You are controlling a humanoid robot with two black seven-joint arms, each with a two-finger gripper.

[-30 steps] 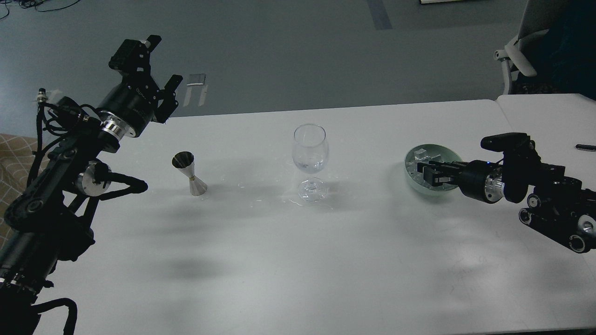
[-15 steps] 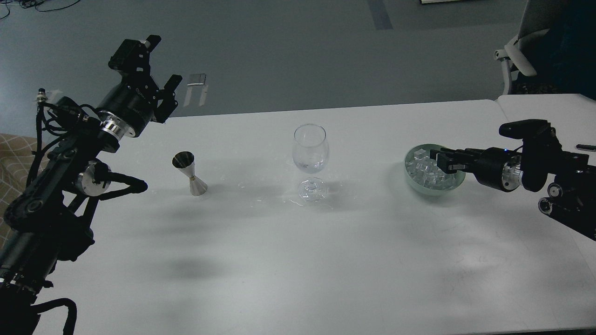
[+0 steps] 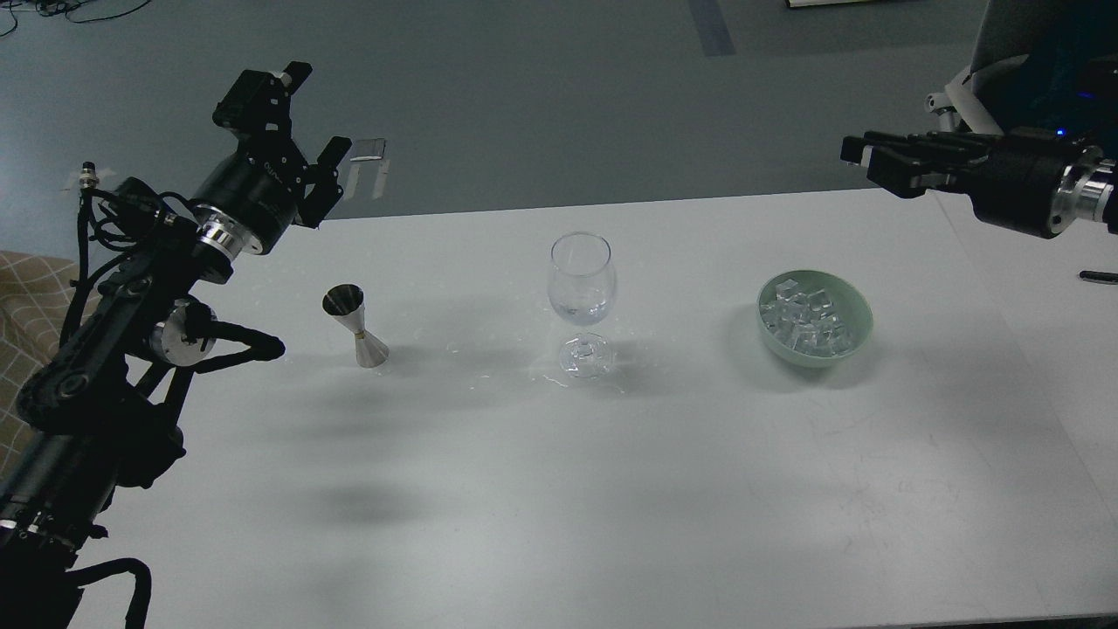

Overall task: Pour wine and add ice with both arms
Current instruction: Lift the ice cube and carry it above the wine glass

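A clear stemmed wine glass (image 3: 583,281) stands upright at the table's middle, with a little clear wine (image 3: 580,308) in the bottom of its bowl. A steel jigger (image 3: 356,327) stands to its left. A pale green bowl (image 3: 860,307) to its right holds a heap of ice cubes (image 3: 805,320). My left gripper (image 3: 313,115) is open and empty, raised above the table's far left edge, behind the jigger. My right gripper (image 3: 860,159) is raised high behind and to the right of the bowl. Its fingers are close together with a pale glint like an ice cube between the tips.
Small wet drops (image 3: 548,379) lie around the glass's foot. A black pen (image 3: 1099,277) lies on the adjoining table (image 3: 1022,236) at right. An office chair (image 3: 965,96) stands behind the far right corner.
My right gripper has lifted out of the bowl and risen up and to the right, leaving the ice heap in plain view. My left gripper has barely moved.
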